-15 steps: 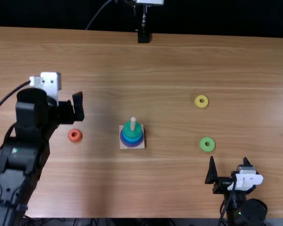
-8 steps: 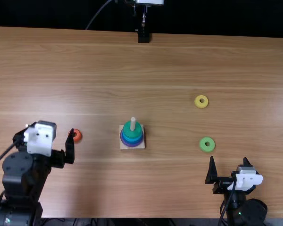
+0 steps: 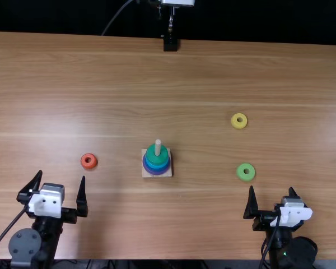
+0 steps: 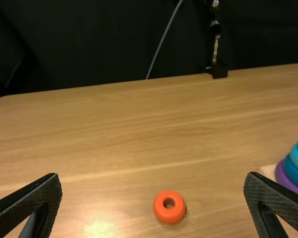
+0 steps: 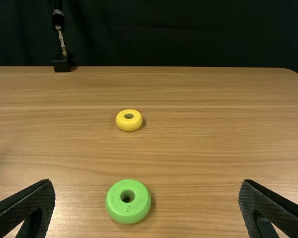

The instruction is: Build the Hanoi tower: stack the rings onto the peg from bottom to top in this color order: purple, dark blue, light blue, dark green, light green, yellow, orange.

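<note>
In the top view my left gripper (image 3: 59, 188) stands open near the table's left front, just short of the orange ring (image 3: 89, 161). My right gripper (image 3: 273, 203) is open at the right front, nearer the edge than the light green ring (image 3: 246, 172); the yellow ring (image 3: 239, 121) lies farther back. On the square wooden base (image 3: 148, 173), purple, dark blue, light blue and dark green (image 3: 157, 153) rings surround the peg (image 3: 158, 147). In the left wrist view, the left gripper (image 4: 153, 203) has the orange ring (image 4: 169, 207) beyond its spread fingers. The right wrist view has the right gripper (image 5: 147, 206) around empty space.
A black mount (image 3: 170, 43) with a metal stem stands at the table's far edge, with a grey cable beside it. Dark curtain hangs behind the table (image 3: 213, 73).
The left gripper has drawn back from beside and beyond the orange ring toward the near edge, and its fingers now point away from that edge. The right arm and the rings have kept still.
</note>
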Robot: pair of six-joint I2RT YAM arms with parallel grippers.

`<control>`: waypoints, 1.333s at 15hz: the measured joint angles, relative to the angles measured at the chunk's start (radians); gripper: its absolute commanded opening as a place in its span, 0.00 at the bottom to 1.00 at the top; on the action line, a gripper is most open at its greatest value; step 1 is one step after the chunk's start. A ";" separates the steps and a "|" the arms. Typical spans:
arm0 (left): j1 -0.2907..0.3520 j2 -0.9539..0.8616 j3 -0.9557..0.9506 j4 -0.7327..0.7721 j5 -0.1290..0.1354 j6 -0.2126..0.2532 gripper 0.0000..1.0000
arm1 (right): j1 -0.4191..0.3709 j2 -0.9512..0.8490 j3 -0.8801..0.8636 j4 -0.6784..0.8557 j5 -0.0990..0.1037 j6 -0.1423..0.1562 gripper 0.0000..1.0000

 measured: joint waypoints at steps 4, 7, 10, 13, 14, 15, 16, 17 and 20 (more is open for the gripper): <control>-0.006 -0.105 -0.135 0.000 -0.022 0.000 1.00 | 0.000 0.000 0.000 0.000 0.000 0.000 1.00; -0.015 -0.148 -0.161 0.006 -0.035 0.000 1.00 | 0.000 0.000 0.000 0.000 0.000 0.000 1.00; -0.015 -0.176 -0.163 0.006 -0.084 0.000 1.00 | 0.000 0.000 0.000 -0.001 0.000 0.000 1.00; -0.015 -0.201 -0.163 -0.009 -0.105 0.000 1.00 | 0.000 0.000 0.000 0.000 0.000 0.000 1.00; -0.015 -0.201 -0.160 -0.024 -0.105 0.000 1.00 | 0.000 0.000 0.000 0.000 0.000 0.000 1.00; -0.015 -0.201 -0.154 -0.043 -0.105 0.000 1.00 | 0.000 0.000 0.000 0.000 0.000 0.000 1.00; -0.015 -0.201 -0.144 -0.074 -0.105 -0.001 1.00 | 0.000 0.000 0.000 0.000 0.000 0.001 1.00; -0.015 -0.201 -0.131 -0.112 -0.105 -0.002 1.00 | 0.000 0.000 0.000 0.000 0.000 0.000 1.00; -0.015 -0.201 -0.105 -0.225 -0.121 -0.003 1.00 | 0.000 0.000 0.000 0.000 0.001 0.000 1.00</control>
